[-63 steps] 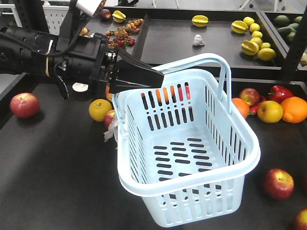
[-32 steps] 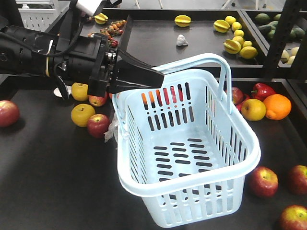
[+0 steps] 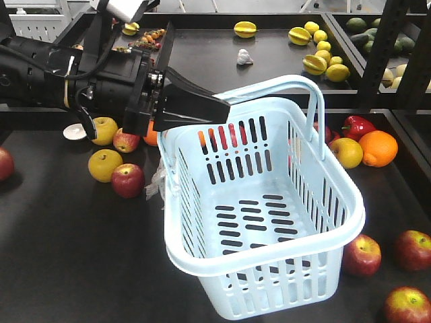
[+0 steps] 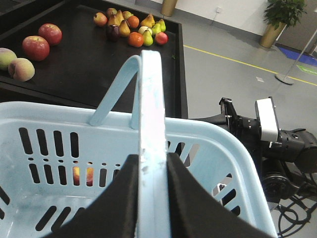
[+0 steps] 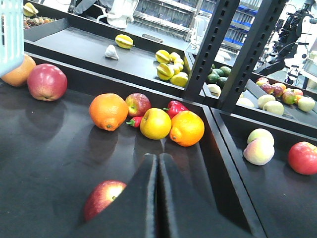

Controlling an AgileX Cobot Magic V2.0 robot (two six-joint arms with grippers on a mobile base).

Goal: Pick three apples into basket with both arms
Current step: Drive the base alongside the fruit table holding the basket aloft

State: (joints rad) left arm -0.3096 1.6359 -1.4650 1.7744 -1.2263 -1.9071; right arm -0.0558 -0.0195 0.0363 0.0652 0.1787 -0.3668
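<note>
The pale blue basket [image 3: 269, 202] hangs tilted above the dark table, and my left gripper [image 3: 217, 104] is shut on its hoop handle [image 4: 151, 99]. The left wrist view shows both black fingers [image 4: 124, 198] pressed against the handle. The basket holds nothing. Red apples lie to its left [image 3: 128, 180] and near the front right [image 3: 361, 255] [image 3: 413, 249]. My right gripper [image 5: 157, 159] is shut and holds nothing, low over the table. One red apple [image 5: 103, 198] lies just left of it. A second red apple [image 5: 47, 82] lies further left, near the basket's corner [image 5: 10, 34].
Yellow apples [image 3: 104, 165] [image 3: 346, 153], an orange [image 3: 378, 148] and a red pepper [image 3: 357, 126] lie around the basket. The back shelf holds starfruit and lemons [image 3: 316, 64]. Black uprights [image 5: 210, 49] stand at the table's right edge, with peaches [image 5: 259, 148] beyond.
The whole table scene has slid left in the front view, while the basket and left arm keep their place. The red apples at the front right have come more fully into view.
</note>
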